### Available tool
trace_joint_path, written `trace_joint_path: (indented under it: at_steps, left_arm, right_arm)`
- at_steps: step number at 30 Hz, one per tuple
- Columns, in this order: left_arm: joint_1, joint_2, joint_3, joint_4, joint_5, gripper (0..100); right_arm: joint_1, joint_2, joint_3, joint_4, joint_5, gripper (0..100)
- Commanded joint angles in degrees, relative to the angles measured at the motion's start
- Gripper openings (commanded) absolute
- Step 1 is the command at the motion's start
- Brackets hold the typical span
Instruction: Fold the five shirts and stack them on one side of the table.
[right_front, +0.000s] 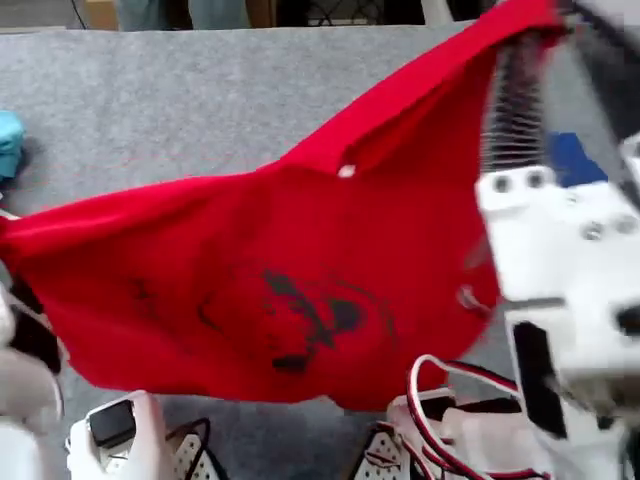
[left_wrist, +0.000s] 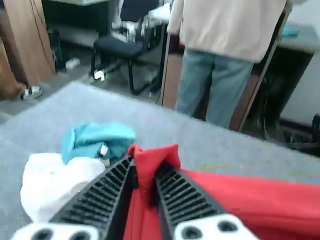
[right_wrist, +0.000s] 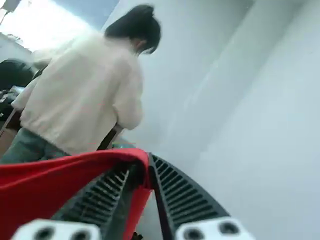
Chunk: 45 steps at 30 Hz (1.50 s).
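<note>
A red shirt (right_front: 270, 290) with a dark print hangs spread above the grey table (right_front: 150, 100), held up at two corners. My left gripper (left_wrist: 145, 175) is shut on one corner of the red shirt (left_wrist: 155, 160), well above the left side of the table. My right gripper (right_wrist: 142, 172) is shut on the other corner of the red shirt (right_wrist: 60, 185), raised high at the right. In the high view the right arm (right_front: 560, 250) stands close to the camera. A teal shirt (left_wrist: 97, 140) and a white shirt (left_wrist: 50, 182) lie crumpled on the table beyond the left gripper.
The teal shirt (right_front: 8, 140) peeks in at the table's left edge. A blue cloth (right_front: 572, 158) lies at the right behind the raised arm. Cables and arm bases (right_front: 440, 430) sit along the near edge.
</note>
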Motion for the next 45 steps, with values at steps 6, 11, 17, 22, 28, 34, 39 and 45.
trace_joint_path:
  at_steps: [6, 11, 17, 22, 28, 34, 39, 45]
  left_arm:
    - [0.6, 4.4, 34.8, -36.7, -0.6, 3]
    - [3.5, 17.3, 50.7, -77.0, -0.8, 3]
    - [4.0, 37.5, 37.6, -93.7, -0.6, 3]
    - [4.0, 54.2, 16.8, -84.3, -0.8, 3]
    - [4.0, 69.4, -1.0, -71.7, -0.9, 3]
    - [3.9, 73.1, -7.5, -52.8, -1.1, 3]
    - [5.3, 73.2, -8.0, -34.3, -10.1, 3]
    - [4.7, 73.8, 0.0, -26.9, -17.7, 3]
  right_arm:
    - [-1.6, 0.8, 30.4, -9.7, 2.2, 1.5]
    - [-1.4, 4.6, 50.6, -36.1, 2.0, 1.5]
    - [-1.4, 16.0, 56.0, -62.2, 1.8, 1.5]
    - [-1.4, 28.3, 46.1, -67.1, 1.8, 1.5]
    - [-0.7, 40.9, 33.3, -60.2, 1.8, 1.5]
    - [-0.8, 43.4, 24.9, -34.9, 1.8, 1.5]
    - [-0.8, 43.6, 17.3, -6.3, 2.0, 1.5]
    - [-1.0, 43.8, 13.1, 11.8, 2.3, 1.5]
